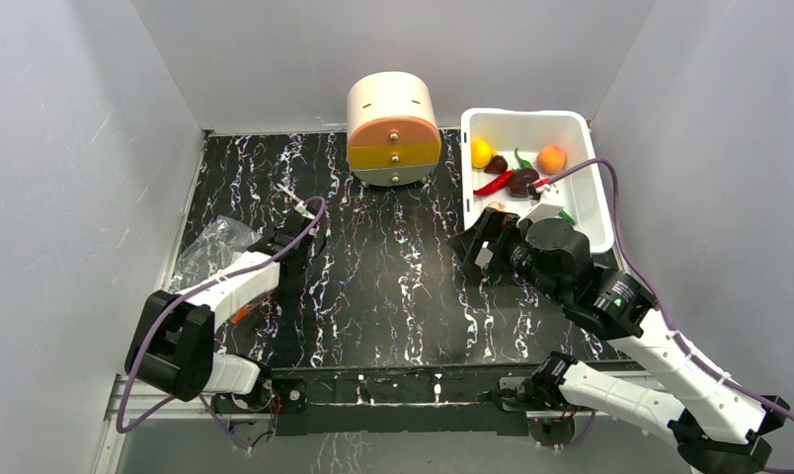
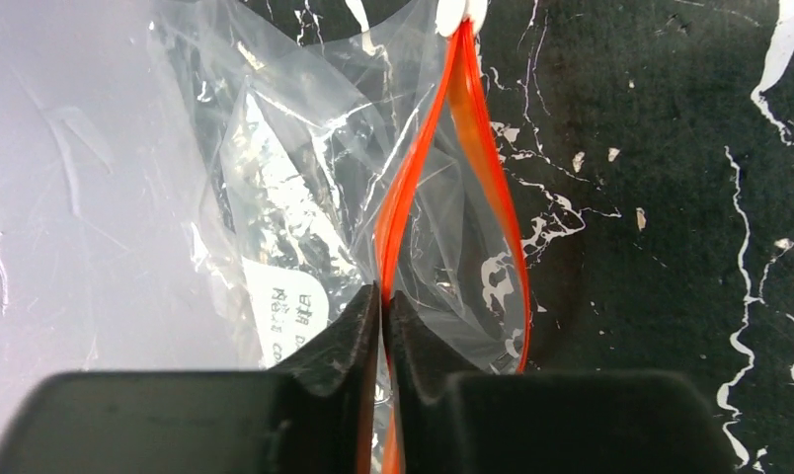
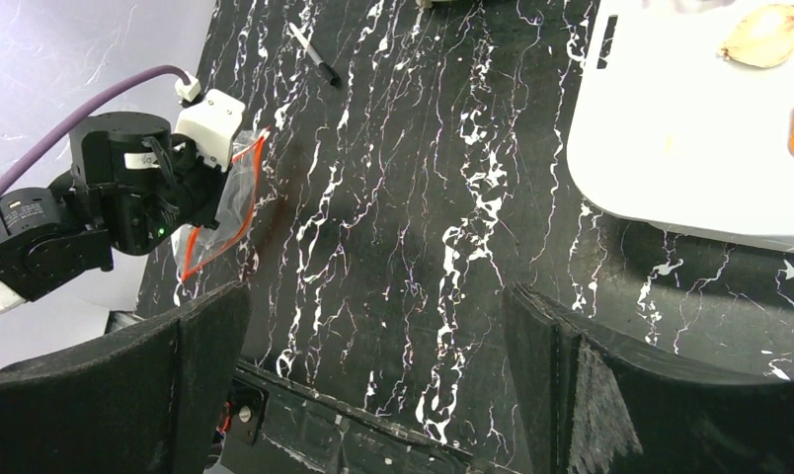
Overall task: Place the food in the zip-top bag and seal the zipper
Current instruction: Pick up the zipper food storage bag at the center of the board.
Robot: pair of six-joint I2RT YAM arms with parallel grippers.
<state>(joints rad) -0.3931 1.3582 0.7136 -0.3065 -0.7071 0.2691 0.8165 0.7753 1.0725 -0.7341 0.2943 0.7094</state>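
My left hand point(image 2: 383, 306) is clamped on one lip of the zipper point(image 2: 410, 188). The other orange-red lip bows away from it, so the mouth of the zip-top bag point(image 2: 294, 188) gapes a little. The bag sits well to the left of the white tub point(image 1: 598, 202), right across the surface point(image 1: 393, 286). All the food lies in that tub: lemon point(image 1: 482, 152), orange fruit point(image 1: 551, 158), red chili point(image 1: 495, 184), a dark maroon piece point(image 1: 522, 180) and a beige bulb point(image 3: 766, 36).

My right hand point(image 3: 373, 306) has its fingers wide apart with nothing between them, and it hangs just in front of the tub's near-left corner.

As I read it, the job now is the first pick. I'd keep the left clamp firm on that single lip and tilt the mouth toward the tub so it doesn't collapse. Then I'd send the right hand over the tub rim. The chili looks like an easy piece to take, gripped across its narrow body. The risk I see is the thin film folding shut, so I'd aim the drop well inside the mouth.
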